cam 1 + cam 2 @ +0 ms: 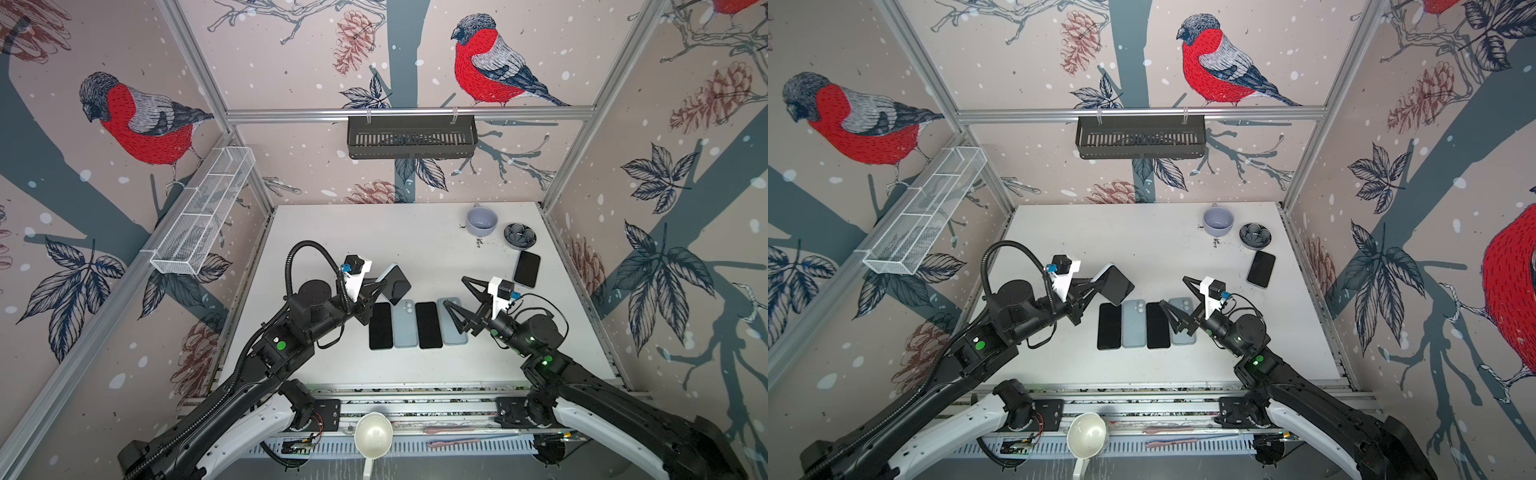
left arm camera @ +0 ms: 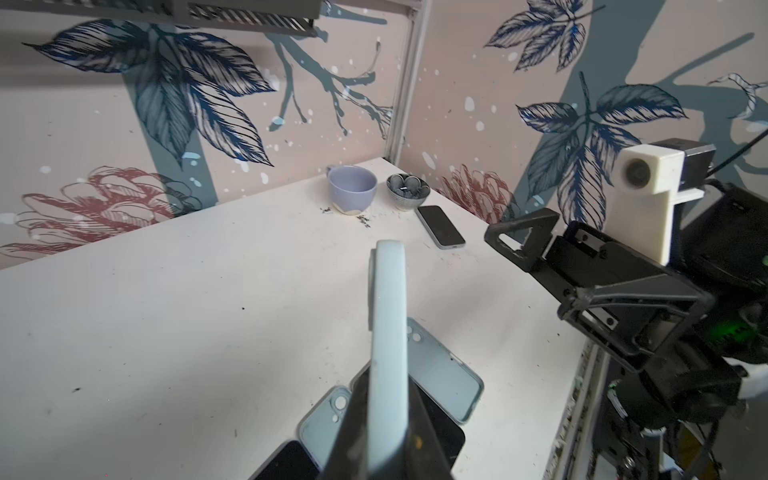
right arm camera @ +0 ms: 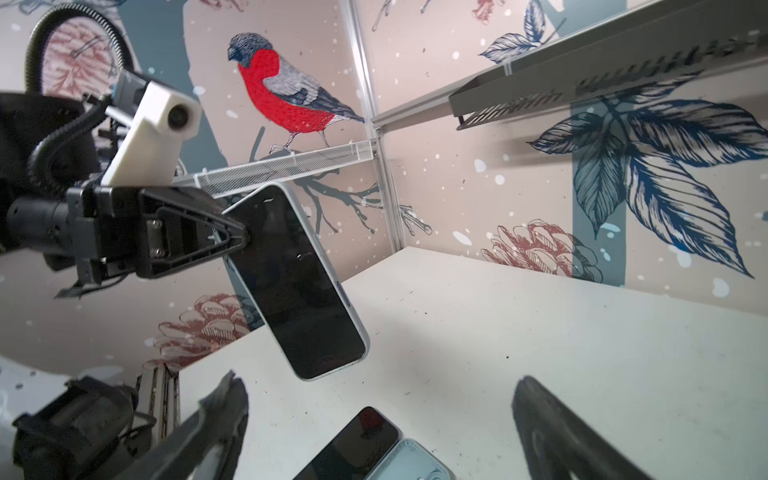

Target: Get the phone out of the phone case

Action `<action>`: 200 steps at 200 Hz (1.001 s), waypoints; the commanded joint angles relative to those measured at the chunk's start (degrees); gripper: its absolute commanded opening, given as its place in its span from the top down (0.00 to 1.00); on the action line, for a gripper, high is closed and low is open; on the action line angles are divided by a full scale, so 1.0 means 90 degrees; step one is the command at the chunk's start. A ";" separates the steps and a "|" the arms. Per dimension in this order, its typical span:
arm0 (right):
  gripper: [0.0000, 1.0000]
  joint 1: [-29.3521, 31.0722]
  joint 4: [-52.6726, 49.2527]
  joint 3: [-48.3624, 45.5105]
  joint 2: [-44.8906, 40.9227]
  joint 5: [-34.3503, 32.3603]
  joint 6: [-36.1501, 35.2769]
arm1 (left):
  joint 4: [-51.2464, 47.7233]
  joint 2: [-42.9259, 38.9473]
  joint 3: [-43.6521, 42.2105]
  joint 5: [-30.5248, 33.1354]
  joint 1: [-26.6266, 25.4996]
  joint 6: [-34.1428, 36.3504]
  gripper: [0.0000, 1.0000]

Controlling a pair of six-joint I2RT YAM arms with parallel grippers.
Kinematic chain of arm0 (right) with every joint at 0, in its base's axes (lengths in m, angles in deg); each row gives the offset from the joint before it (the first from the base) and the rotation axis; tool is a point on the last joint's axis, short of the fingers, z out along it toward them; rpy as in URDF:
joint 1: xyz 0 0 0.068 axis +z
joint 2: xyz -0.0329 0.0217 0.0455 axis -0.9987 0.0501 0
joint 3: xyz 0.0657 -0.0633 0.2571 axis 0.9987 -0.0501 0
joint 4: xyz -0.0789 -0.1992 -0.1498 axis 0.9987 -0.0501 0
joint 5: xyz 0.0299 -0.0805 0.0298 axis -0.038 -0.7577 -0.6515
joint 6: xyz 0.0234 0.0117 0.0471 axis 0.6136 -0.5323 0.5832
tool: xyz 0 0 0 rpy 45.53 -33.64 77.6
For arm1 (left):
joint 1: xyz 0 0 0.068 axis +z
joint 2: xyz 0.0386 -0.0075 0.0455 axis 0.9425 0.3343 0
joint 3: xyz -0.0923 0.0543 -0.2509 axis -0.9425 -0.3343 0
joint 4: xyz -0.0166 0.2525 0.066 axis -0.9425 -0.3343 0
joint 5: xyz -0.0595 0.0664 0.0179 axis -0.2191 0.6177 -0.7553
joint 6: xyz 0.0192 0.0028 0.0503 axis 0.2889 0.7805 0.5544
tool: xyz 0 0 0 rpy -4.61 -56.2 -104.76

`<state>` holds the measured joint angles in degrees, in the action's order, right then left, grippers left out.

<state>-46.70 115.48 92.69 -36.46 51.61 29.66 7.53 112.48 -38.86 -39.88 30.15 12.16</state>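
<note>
Blue-cased phone point(image 3: 299, 286), edge pinched in left hand point(image 3: 246, 239), clears table point(image 1: 415, 241).

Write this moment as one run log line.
left claw: shut on cased phone, held above table | right claw: open, empty | step: uncasing not done

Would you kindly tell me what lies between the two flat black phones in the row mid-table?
A pale blue phone case, lying flat, fills that gap; both top views show it.
</note>
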 commanded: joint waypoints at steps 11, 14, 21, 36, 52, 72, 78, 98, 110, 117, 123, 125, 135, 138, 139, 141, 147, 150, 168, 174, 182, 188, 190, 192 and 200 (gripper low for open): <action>0.01 0.0001 -0.1059 0.0595 0.0086 -0.0519 0.1348 | 0.1147 -0.0174 -0.0297 0.0248 0.0268 -0.1076 1.00; 0.01 0.0001 -0.1179 0.0650 0.0111 -0.0495 0.1416 | 0.1189 -0.0173 -0.0313 0.0242 0.0285 -0.1203 1.00; 0.00 0.0001 -0.1398 0.0807 0.0192 -0.0416 0.1530 | 0.1280 -0.0187 -0.0332 0.0269 0.0300 -0.1509 1.00; 0.01 0.0000 -0.1706 0.1030 0.0328 -0.0217 0.1748 | 0.1505 -0.0200 -0.0347 0.0448 0.0300 -0.2304 1.00; 0.01 -0.0007 -0.1758 0.1109 0.0440 -0.0029 0.2014 | 0.2015 -0.0249 -0.0483 0.0309 0.0300 -0.3095 1.00; 0.01 0.0010 -0.1566 0.0992 0.0459 0.0133 0.2485 | 0.2934 -0.0374 -0.0832 0.0145 0.0300 -0.4057 1.00; 0.01 0.0004 -0.1450 0.0926 0.0433 0.0217 0.2599 | 0.3190 -0.0401 -0.0936 0.0117 0.0302 -0.4325 1.00; 0.01 0.0001 -0.0932 0.0686 0.0340 0.0485 0.2969 | 0.3984 -0.0417 -0.1320 0.0030 0.0300 -0.5158 1.00; 0.00 0.0001 -0.0580 0.0525 0.0267 0.0617 0.3170 | 0.4407 -0.0418 -0.1568 0.0064 0.0300 -0.5625 1.00; 0.00 0.0001 -0.0381 0.0455 0.0255 0.0699 0.3293 | 0.4688 -0.0417 -0.1714 0.0077 0.0307 -0.5914 1.00; 0.00 0.0005 -0.0216 0.0411 0.0265 0.0777 0.3386 | 0.4905 -0.0413 -0.1862 0.0098 0.0300 -0.6119 1.00; 0.00 0.0002 -0.0167 0.0407 0.0265 0.0793 0.3420 | 0.5004 -0.0401 -0.1901 0.0106 0.0300 -0.6185 1.00; 0.00 0.0010 0.0057 0.0344 0.0311 0.0907 0.3587 | 0.5393 -0.0376 -0.2097 0.0099 0.0300 -0.6491 1.00; 0.00 0.0010 0.0131 0.0323 0.0339 0.0943 0.3623 | 0.5502 -0.0356 -0.2146 0.0091 0.0302 -0.6589 1.00; 0.00 0.0010 0.0166 0.0316 0.0350 0.0955 0.3638 | 0.5530 -0.0352 -0.2165 0.0090 0.0306 -0.6619 1.00; 0.00 0.0010 0.0223 0.0306 0.0366 0.0989 0.3661 | 0.5587 -0.0342 -0.2197 0.0087 0.0301 -0.6667 1.00; 0.00 0.0013 0.0370 0.0276 0.0414 0.1064 0.3736 | 0.5791 -0.0317 -0.2293 0.0071 0.0300 -0.6853 1.00; 0.01 0.0019 0.0444 0.0263 0.0453 0.1092 0.3777 | 0.5888 -0.0297 -0.2335 0.0070 0.0300 -0.6927 1.00; 0.01 0.0037 0.0888 0.0169 0.0640 0.1184 0.3992 | 0.6334 -0.0193 -0.2536 0.0007 0.0300 -0.7298 1.00; 0.01 0.0049 0.1045 0.0149 0.0718 0.1210 0.4048 | 0.6444 -0.0158 -0.2578 -0.0029 0.0300 -0.7396 1.00; 0.00 0.0069 0.1249 0.0128 0.0824 0.1255 0.4100 | 0.6597 -0.0093 -0.2613 -0.0080 0.0300 -0.7462 1.00; 0.02 0.0079 0.1408 0.0105 0.0900 0.1260 0.4149 | 0.6689 -0.0045 -0.2640 -0.0114 0.0300 -0.7480 1.00; 0.02 0.0079 0.1462 0.0097 0.0921 0.1265 0.4165 | 0.6705 -0.0038 -0.2643 -0.0127 0.0305 -0.7480 1.00; 0.03 0.0086 0.1519 0.0090 0.0953 0.1262 0.4181 | 0.6721 -0.0037 -0.2653 -0.0133 0.0301 -0.7482 1.00; 0.04 0.0112 0.1700 0.0084 0.1052 0.1287 0.4229 | 0.6762 -0.0006 -0.2677 -0.0152 0.0296 -0.7542 1.00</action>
<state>-46.18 120.85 93.87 -28.86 61.36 64.52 56.06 111.87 -62.40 -39.77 32.82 -50.76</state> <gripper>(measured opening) 0.982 0.124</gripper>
